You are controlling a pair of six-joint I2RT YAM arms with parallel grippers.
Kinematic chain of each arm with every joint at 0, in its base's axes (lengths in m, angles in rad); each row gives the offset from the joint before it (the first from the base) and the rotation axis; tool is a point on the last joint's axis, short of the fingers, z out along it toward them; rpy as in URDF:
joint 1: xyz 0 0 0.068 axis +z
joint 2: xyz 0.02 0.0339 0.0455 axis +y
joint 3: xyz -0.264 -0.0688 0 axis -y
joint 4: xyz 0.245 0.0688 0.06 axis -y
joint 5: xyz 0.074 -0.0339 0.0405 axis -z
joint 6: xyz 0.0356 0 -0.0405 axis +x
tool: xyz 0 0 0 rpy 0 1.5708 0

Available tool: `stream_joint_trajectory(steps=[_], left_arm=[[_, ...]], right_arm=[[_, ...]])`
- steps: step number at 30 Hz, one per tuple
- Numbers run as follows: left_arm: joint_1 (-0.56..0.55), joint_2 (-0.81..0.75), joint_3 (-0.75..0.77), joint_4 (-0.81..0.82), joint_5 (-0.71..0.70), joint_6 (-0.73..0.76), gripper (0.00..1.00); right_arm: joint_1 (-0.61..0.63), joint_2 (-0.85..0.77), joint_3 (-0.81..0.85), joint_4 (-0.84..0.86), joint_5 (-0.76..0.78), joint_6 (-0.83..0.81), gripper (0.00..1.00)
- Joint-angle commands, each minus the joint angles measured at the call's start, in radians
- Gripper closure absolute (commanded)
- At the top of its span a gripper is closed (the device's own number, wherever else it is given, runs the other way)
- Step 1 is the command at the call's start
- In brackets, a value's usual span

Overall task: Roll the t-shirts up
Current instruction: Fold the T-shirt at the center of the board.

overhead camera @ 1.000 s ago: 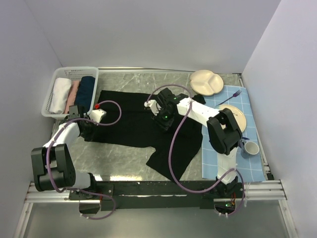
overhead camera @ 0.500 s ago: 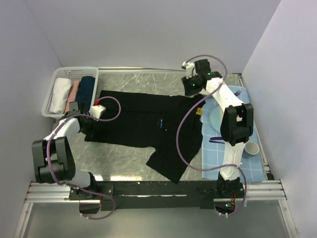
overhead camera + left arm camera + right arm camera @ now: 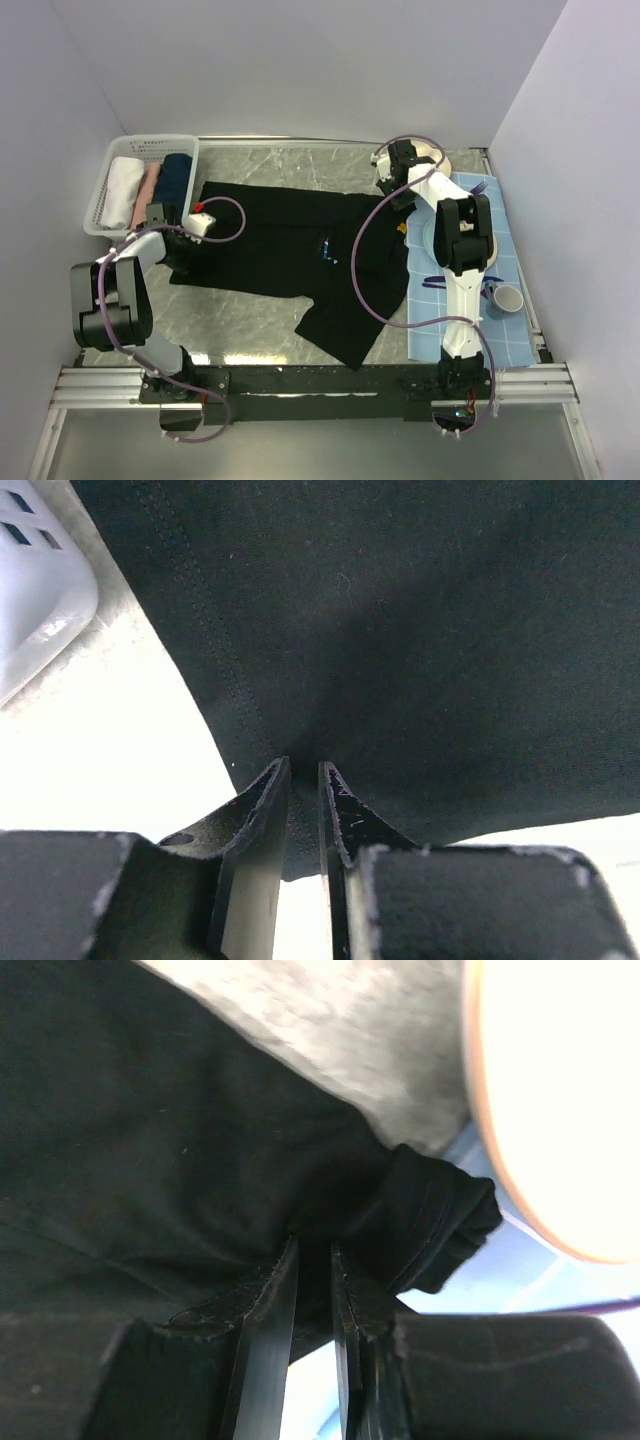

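Note:
A black t-shirt (image 3: 290,245) lies spread across the grey table, with a small print (image 3: 327,250) near its middle and a yellow tag (image 3: 401,226). My left gripper (image 3: 172,245) is slightly open over the shirt's left hem (image 3: 260,720). My right gripper (image 3: 393,197) is slightly open at the shirt's far right edge (image 3: 430,1215), bunched next to the blue mat. Rolled white, pink and navy t-shirts (image 3: 150,190) lie in the white basket (image 3: 115,150).
The light-blue gridded mat (image 3: 500,300) lies at the right with a plate (image 3: 432,235), a fork (image 3: 478,187) and a mug (image 3: 507,298). A divided plate (image 3: 445,158) sits at the back right. The basket's corner shows in the left wrist view (image 3: 30,600).
My right gripper swung from the shirt's middle out to the far right, uncovering the print and tag. My left gripper stayed over the left hem.

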Motion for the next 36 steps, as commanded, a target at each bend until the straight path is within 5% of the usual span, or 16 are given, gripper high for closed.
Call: stream_joint_trajectory(steps=[1, 4, 8, 12, 17, 21, 27, 36], left_arm=[[0.005, -0.014, -0.070, 0.010, -0.115, 0.053, 0.77], [0.005, -0.025, -0.104, 0.018, -0.138, 0.054, 0.78], [0.005, -0.115, -0.012, -0.055, 0.006, 0.011, 0.77], [0.005, -0.220, 0.121, -0.124, 0.117, -0.027, 0.59], [0.005, -0.254, 0.194, -0.226, 0.138, -0.018, 0.55], [0.006, -0.358, 0.126, -0.180, 0.154, -0.097, 0.48], [0.006, -0.448, 0.039, -0.129, 0.097, -0.305, 0.46], [0.005, -0.613, -0.030, -0.137, 0.052, -0.312, 0.43]], right_arm=[[-0.032, -0.005, -0.022, 0.026, 0.200, -0.062, 0.74], [-0.040, -0.003, -0.010, 0.031, 0.217, -0.070, 0.73], [-0.043, -0.092, -0.010, 0.026, 0.007, -0.041, 0.64], [-0.034, -0.372, -0.118, 0.080, -0.275, -0.022, 0.52], [0.020, -0.745, -0.505, 0.204, -0.483, -0.192, 0.32], [0.161, -1.102, -0.833, 0.261, -0.513, -0.482, 0.27], [0.385, -1.363, -1.168, 0.168, -0.568, -0.857, 0.29], [0.793, -1.520, -1.361, 0.115, -0.553, -0.917, 0.36]])
